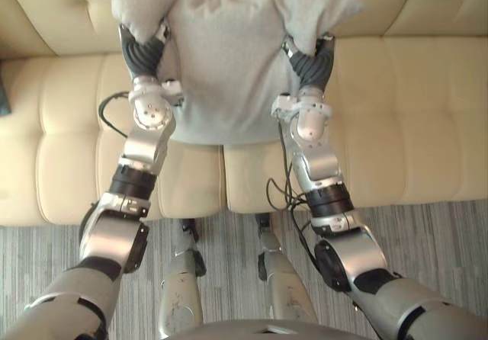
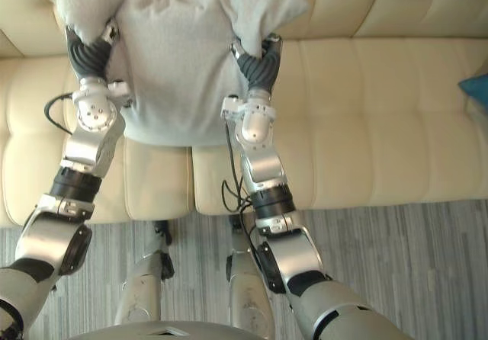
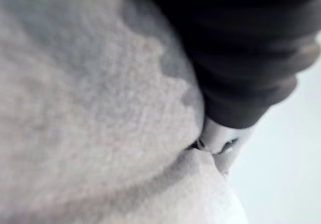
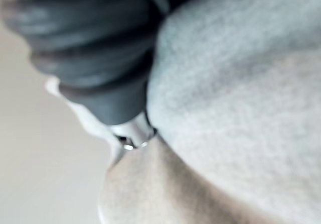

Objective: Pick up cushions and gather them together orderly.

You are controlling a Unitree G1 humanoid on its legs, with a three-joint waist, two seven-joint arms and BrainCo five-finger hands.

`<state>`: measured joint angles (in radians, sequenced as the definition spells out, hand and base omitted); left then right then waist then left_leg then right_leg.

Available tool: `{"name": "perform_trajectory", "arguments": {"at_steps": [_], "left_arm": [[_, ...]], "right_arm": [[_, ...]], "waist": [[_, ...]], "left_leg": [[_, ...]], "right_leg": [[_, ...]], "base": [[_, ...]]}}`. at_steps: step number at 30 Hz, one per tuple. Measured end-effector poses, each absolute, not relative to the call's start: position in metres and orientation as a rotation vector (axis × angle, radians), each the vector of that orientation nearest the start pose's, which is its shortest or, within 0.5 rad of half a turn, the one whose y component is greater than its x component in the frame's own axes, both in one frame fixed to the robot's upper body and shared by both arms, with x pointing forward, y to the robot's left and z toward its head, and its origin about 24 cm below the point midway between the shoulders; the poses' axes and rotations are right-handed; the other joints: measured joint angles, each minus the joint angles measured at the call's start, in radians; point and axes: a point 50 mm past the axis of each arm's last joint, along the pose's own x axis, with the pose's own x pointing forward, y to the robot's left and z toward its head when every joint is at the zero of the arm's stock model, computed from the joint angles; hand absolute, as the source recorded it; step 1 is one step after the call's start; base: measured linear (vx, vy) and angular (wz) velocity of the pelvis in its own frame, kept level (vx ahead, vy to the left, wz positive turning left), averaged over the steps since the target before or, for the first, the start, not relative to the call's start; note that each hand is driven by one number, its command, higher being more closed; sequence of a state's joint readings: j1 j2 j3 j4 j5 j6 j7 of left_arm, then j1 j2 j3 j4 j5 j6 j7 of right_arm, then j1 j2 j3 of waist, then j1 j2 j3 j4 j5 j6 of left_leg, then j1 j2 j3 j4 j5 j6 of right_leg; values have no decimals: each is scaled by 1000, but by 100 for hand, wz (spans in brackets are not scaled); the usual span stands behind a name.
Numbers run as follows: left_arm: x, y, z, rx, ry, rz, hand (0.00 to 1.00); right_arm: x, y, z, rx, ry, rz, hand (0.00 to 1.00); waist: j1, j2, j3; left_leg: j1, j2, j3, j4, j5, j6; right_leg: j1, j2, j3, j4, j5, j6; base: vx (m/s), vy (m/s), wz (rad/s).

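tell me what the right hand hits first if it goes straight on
The right hand points into a corner of the grey cushion, so that first; beyond it likely the sofa backrest, depth unclear.

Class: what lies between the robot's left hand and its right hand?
The grey cushion fills the stretch from the left hand to the right hand; both eye views show it.

Pale grey cushion [image 1: 229, 65], soft and fuzzy, upper centre of the frame. Hangs upright, broad face forward, both top corners bunched and flopping outward. Lower edge rounded, near mid-frame.
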<state>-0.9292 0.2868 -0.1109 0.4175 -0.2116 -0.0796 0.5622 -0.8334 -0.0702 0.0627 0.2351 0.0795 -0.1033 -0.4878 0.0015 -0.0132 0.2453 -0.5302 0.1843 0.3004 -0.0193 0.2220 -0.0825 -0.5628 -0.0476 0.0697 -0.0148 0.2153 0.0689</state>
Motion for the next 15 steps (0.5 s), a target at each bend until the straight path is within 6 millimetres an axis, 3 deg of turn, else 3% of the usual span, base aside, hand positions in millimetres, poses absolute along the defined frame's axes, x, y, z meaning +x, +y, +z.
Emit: {"name": "perform_trajectory", "arguments": {"at_steps": [4,5,10,15], "left_arm": [[377,144,271,-32,-612,325,100],[376,141,280,-39,-634,319,0],[372,140,313,-101,-719,328,0],[372,148,315,-134,-716,344,0]], "right_arm": [[350,-108,262,160,-694,-234,100],[349,-108,268,166,-714,-238,0],[343,-122,305,186,-833,-295,0],[343,-134,314,197,-854,-336,0]], "waist": [[7,7,28],[8,7,32],[22,12,46],[25,12,47]], "left_leg": [[-71,4,-1,-4,13,-4],[-91,5,-1,-2,16,-8],[-165,7,-3,-1,27,-5],[-180,8,-3,-2,28,-5]], "right_leg": [[-79,5,-3,17,1,-1],[-103,5,-3,30,0,-2],[-189,6,-7,67,-12,-3],[-207,6,-16,79,-18,-3]], "base": [[-18,-10,0],[0,0,0],[-26,16,3],[-13,23,3]]}}
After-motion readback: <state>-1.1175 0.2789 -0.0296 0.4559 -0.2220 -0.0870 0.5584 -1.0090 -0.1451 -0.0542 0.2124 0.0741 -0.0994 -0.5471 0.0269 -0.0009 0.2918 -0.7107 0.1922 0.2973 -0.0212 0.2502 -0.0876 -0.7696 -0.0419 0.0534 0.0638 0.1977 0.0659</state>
